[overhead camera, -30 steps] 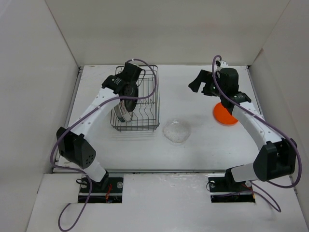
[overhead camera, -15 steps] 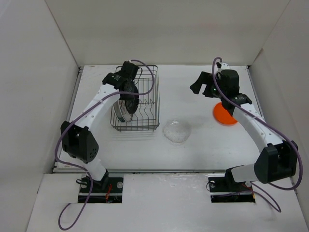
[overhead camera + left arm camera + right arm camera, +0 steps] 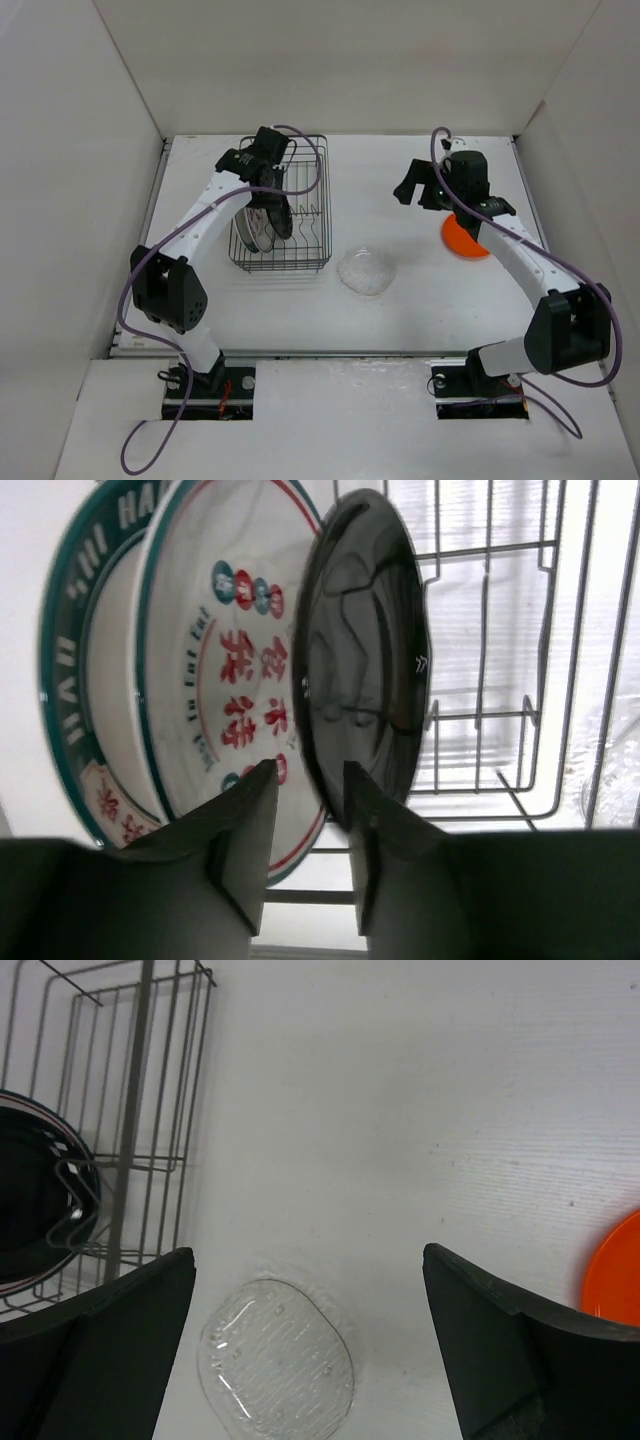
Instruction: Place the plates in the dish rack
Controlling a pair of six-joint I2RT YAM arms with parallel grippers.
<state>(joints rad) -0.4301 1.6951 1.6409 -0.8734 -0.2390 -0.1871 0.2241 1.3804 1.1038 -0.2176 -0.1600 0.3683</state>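
The dish rack [image 3: 325, 200] stands at the back left. A white plate with a dark patterned rim [image 3: 70, 680], a white plate with red characters [image 3: 230, 680] and the glossy black plate [image 3: 365, 660] stand upright in it, side by side. My left gripper [image 3: 308, 780] is down in the rack [image 3: 490, 550], its jaws slightly apart around the black plate's [image 3: 278, 215] upper rim; only the right finger is near it. My right gripper [image 3: 410, 185] is wide open and empty above the table. The clear glass plate [image 3: 365, 270] lies flat mid-table. The orange plate [image 3: 462, 240] lies partly under my right arm.
White walls close in the table on three sides. In the right wrist view the glass plate [image 3: 278, 1360] shows between the fingers, the rack [image 3: 130, 1090] with the black plate [image 3: 30, 1200] at left and the orange plate's edge [image 3: 615, 1270] at right.
My left gripper has lowered the black plate into the rack next to the two white plates. My right gripper has shifted slightly toward the front.
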